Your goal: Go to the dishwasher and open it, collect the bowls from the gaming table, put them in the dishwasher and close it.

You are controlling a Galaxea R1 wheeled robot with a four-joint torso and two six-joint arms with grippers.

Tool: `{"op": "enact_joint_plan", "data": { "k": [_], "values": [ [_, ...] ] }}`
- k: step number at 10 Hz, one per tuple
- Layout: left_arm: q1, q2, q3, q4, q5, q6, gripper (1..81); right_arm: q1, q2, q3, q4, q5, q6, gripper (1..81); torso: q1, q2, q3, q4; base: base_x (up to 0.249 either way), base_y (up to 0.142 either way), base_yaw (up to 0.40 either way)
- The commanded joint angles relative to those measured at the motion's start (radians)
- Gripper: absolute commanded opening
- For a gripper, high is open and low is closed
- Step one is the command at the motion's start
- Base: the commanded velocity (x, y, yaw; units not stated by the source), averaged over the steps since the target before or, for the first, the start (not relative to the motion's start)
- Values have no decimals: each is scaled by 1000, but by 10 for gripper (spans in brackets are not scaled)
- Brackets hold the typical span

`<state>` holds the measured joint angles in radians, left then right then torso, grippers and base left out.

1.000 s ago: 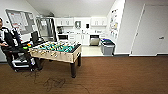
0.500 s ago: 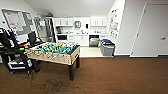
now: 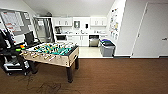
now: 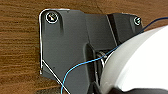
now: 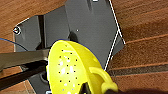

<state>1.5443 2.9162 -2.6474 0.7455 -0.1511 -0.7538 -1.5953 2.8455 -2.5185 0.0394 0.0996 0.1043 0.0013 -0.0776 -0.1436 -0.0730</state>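
Left side of the room: a dark cart (image 3: 11, 58) with black gear stands just beside the gaming table, under a grey notice board (image 3: 12, 22) on the wall.
Gaming table: the light wood table-football table with a green field and rods (image 3: 53, 53) stands on the brown wood floor (image 3: 112, 75), left of the middle. I cannot make out any bowls on it.
Fridge: a tall steel fridge (image 3: 43, 29) stands at the back, behind the gaming table.
Kitchen: white cabinets (image 3: 77, 40) and a worktop (image 3: 82, 33) run along the far wall.
Dishwasher: the small steel-front dishwasher (image 3: 94, 40) sits under the worktop, far off at the back. Its door looks shut.
Bins: a grey bin with a blue top (image 3: 107, 47) stands just to the right of the dishwasher, nearer to the robot.
Door: a big white door (image 3: 152, 30) is on the right wall.
Left end effector: the left wrist view looks down at the wood floor, and a thin blue wire (image 4: 82, 63) crosses a dark robot plate. I cannot tell how far open the left end effector is.
Right end effector: a bright yellow plastic bowl with many small holes and a handle (image 5: 75, 70) shows big and close in the right wrist view, over the floor. I cannot tell if the right end effector grips it or how far open it is.
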Motion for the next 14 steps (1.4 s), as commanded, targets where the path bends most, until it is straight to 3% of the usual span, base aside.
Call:
{"op": "enact_joint_plan", "data": {
  "k": [1,5,14],
  "values": [
    [-39,-11,1,15,27,7,10,31,-10,3,-13,-61,-5,10,0,0,0,0,164,0,0],
    [-39,-11,1,15,27,7,10,31,-7,3,-13,-61,-5,10,0,0,0,0,164,0,0],
    [-39,-9,1,15,27,8,10,34,-6,6,-15,-60,-5,10,0,0,0,0,164,-76,0]
  ]
}}
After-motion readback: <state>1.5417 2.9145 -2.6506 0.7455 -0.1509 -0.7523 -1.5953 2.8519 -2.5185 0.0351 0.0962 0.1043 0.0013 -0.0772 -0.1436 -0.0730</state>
